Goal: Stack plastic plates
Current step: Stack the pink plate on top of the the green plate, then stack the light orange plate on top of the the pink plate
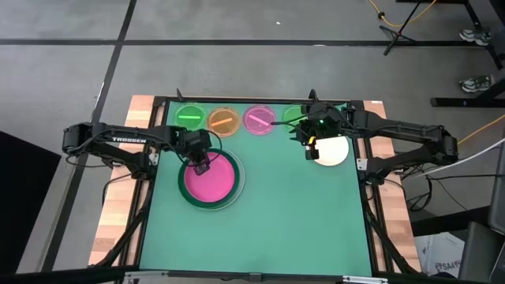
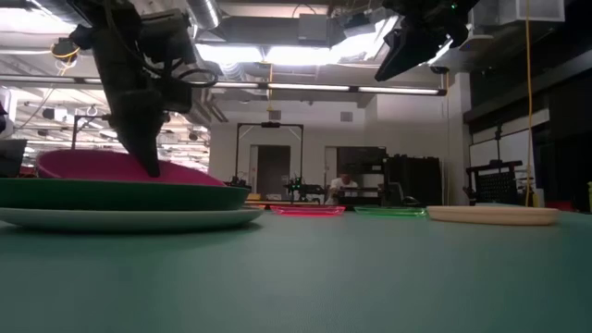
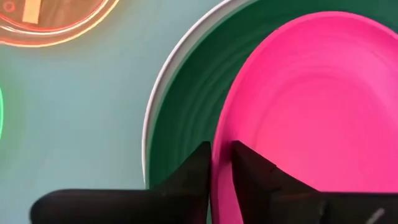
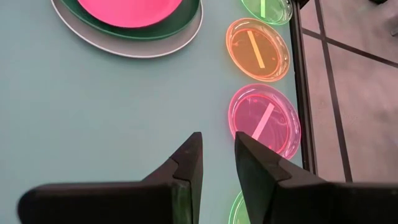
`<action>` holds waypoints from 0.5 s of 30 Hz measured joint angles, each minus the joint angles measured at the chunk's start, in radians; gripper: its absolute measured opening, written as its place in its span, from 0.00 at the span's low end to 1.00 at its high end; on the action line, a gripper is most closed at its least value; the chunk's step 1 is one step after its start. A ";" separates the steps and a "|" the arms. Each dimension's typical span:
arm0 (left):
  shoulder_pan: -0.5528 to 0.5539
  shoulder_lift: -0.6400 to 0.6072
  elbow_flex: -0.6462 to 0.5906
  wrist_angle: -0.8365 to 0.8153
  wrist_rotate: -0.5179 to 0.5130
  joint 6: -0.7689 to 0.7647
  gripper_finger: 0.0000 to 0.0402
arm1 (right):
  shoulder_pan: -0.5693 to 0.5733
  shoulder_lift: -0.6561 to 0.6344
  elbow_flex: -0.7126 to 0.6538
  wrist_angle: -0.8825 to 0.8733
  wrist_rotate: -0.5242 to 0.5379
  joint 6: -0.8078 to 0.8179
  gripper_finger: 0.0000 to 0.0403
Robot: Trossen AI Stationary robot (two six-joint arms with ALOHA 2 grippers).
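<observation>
We count three plates already nested near the left side of the table: the white plate at the bottom, the dark green plate on it, and the magenta plate on top. The left gripper sits at the far rim of that pile, its narrow-set fingers pinching the magenta plate's edge, so we judge this placement to be in its last step, with release not yet made. Five plates remain loose. The cream plate lies near the right edge, and four small ones line the far edge: a green small plate, an orange small plate, a pink small plate and a second green small plate. The right gripper hangs above the table between the cream plate and the far row, fingers nearly together and holding nothing. By our reckoning, less than half the stacking is done.
</observation>
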 joint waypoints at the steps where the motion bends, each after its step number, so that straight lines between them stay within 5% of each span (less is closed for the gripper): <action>1: 0.000 0.000 0.000 0.001 -0.004 0.000 0.15 | 0.000 0.000 0.000 0.000 0.000 0.000 0.21; 15: 0.000 0.000 0.000 0.003 -0.021 0.000 0.27 | 0.000 0.000 0.000 -0.011 0.000 0.000 0.21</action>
